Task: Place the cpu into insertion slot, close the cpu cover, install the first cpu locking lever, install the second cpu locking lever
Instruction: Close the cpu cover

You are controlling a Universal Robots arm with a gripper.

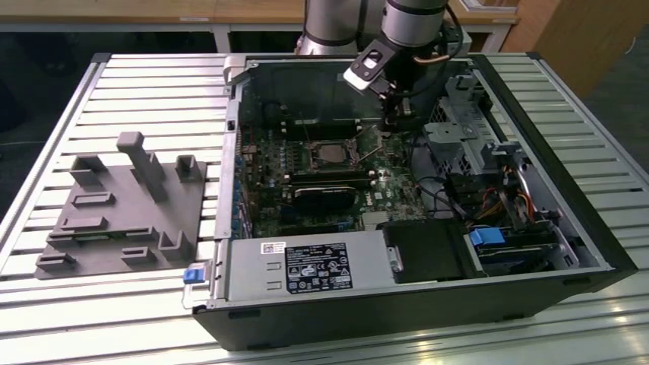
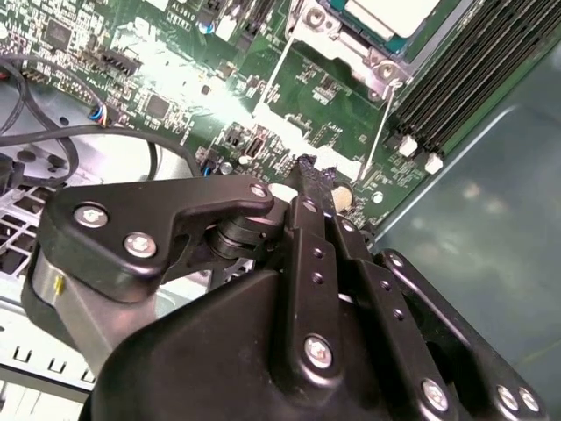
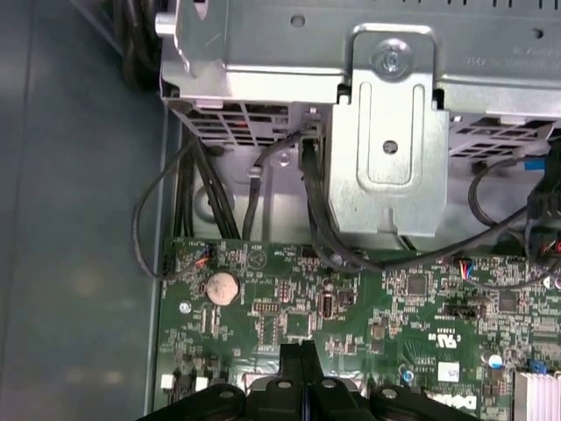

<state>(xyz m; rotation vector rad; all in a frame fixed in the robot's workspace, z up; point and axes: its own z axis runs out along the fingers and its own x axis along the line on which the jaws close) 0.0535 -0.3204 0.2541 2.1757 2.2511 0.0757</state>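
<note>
Nearest stands the power supply, beyond it the cpu lies flat and face-up in the insertion slot, and to the exterior view's right of that the gripper hangs, jaws pinched together, holding nothing.

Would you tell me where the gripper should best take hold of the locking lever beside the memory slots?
Probably the end farthest from the cpu: the locking lever is a thin bare rod beside the memory slots, so come from above, pinching across it.
</note>
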